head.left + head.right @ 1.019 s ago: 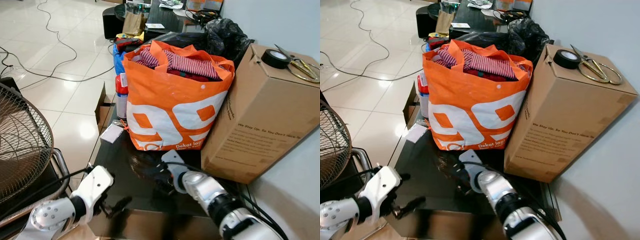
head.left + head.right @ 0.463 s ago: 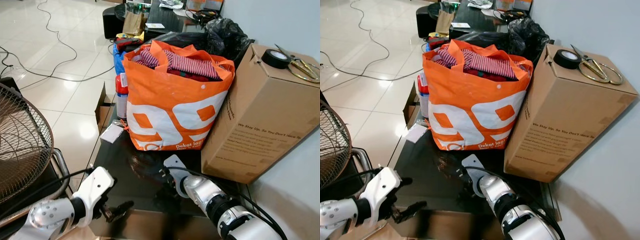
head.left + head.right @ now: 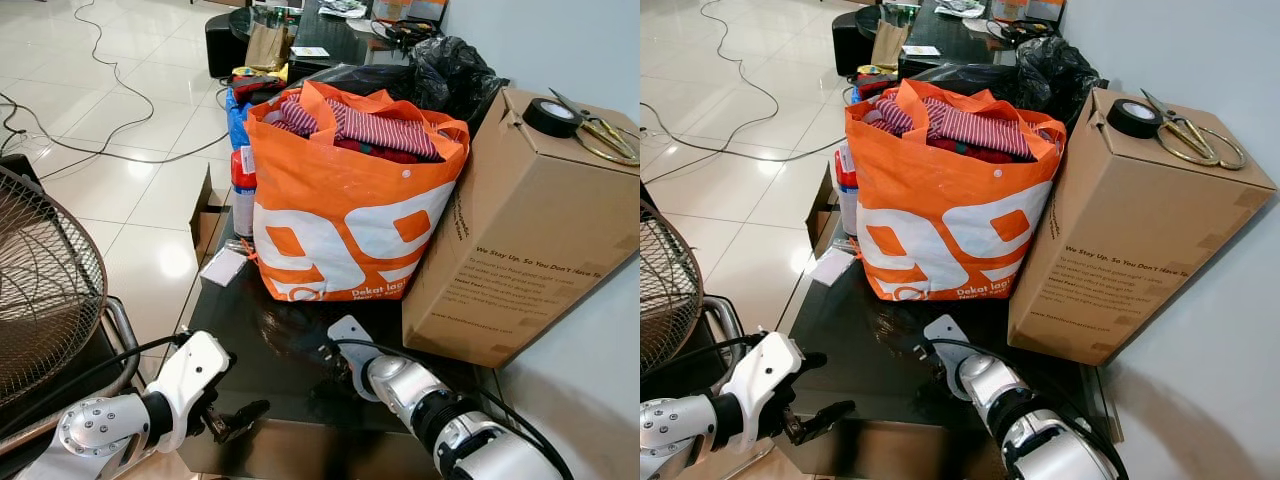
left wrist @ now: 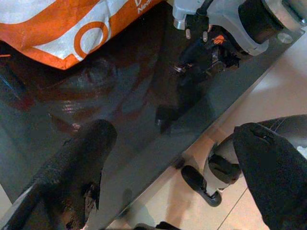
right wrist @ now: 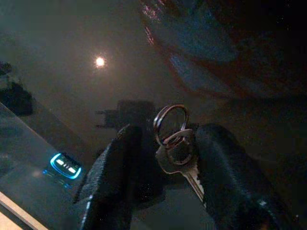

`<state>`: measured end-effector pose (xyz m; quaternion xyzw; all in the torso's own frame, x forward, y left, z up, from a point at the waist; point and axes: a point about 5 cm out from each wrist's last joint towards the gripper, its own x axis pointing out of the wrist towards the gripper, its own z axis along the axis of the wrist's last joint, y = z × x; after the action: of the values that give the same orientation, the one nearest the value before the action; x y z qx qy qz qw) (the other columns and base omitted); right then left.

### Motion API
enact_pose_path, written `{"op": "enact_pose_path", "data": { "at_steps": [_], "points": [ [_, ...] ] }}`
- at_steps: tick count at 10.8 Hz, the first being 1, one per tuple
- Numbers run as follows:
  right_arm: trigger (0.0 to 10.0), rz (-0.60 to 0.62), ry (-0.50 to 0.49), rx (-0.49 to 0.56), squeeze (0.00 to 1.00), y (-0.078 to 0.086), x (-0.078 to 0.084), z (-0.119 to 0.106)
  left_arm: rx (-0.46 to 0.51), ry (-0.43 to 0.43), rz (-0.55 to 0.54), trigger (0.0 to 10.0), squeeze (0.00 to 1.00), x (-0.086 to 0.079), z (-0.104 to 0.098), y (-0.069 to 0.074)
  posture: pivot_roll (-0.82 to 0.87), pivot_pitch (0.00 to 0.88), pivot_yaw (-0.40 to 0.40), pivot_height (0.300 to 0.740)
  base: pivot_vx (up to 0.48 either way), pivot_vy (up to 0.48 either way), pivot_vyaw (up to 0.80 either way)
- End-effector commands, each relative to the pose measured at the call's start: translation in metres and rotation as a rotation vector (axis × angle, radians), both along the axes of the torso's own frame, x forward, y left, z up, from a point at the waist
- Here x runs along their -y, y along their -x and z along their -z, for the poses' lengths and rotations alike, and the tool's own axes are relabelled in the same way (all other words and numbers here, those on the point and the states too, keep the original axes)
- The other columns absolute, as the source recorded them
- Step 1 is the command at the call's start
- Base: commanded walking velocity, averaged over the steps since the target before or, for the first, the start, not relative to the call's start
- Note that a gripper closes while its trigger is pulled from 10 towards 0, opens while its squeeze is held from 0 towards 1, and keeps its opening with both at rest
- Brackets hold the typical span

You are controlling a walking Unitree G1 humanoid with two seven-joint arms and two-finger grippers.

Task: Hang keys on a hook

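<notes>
A glossy black glass table [image 3: 280,360] carries a brown cardboard box [image 3: 520,240] and an orange-and-white shopping bag [image 3: 345,215]. Low over its near part, the right gripper [image 5: 165,158] is open around silver keys on a ring [image 5: 173,143]. The left gripper [image 3: 232,420] hangs spread apart at the table's front edge.

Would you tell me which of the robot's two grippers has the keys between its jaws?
The right gripper, low over the dark glass table; the keys sit between its jaws. The left gripper holds nothing.
</notes>
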<state>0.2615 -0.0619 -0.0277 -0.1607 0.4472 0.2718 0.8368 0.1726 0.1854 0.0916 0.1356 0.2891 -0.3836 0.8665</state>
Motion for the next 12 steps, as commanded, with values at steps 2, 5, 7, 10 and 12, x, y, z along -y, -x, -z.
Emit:
{"op": "enact_pose_path", "data": {
  "at_steps": [2, 5, 7, 10, 12],
  "points": [
    [0.0, 0.014, 0.009, 0.017, 0.00, -0.004, 0.005, -0.002, 0.000, 0.003, 0.011, 10.0, 0.00, 0.001, 0.001, 0.001, 0.02, 0.000, -0.115, 0.740, 0.000, 0.000, 0.00],
    [0.0, 0.013, 0.009, 0.018, 0.00, -0.005, 0.005, -0.002, 0.006, 0.005, 0.010, 10.0, 0.00, 0.002, 0.002, 0.000, 0.03, 0.000, -0.117, 0.740, 0.000, 0.000, 0.00],
    [0.0, 0.013, 0.011, 0.023, 0.00, -0.006, 0.007, -0.002, 0.014, 0.008, 0.011, 10.0, 0.00, 0.004, 0.001, -0.003, 0.02, 0.000, -0.115, 0.740, 0.000, 0.000, 0.00],
    [0.0, 0.025, -0.028, 0.075, 0.00, -0.020, 0.008, -0.014, 0.036, 0.015, 0.006, 10.0, 0.00, 0.007, 0.001, -0.007, 0.02, 0.000, -0.116, 0.740, 0.000, 0.000, 0.00],
    [0.0, 0.030, -0.120, 0.156, 0.00, -0.035, 0.014, -0.034, 0.092, 0.034, -0.024, 10.0, 0.00, 0.011, -0.002, -0.021, 0.03, 0.000, -0.121, 0.740, 0.000, 0.000, 0.00]
  ]
}}
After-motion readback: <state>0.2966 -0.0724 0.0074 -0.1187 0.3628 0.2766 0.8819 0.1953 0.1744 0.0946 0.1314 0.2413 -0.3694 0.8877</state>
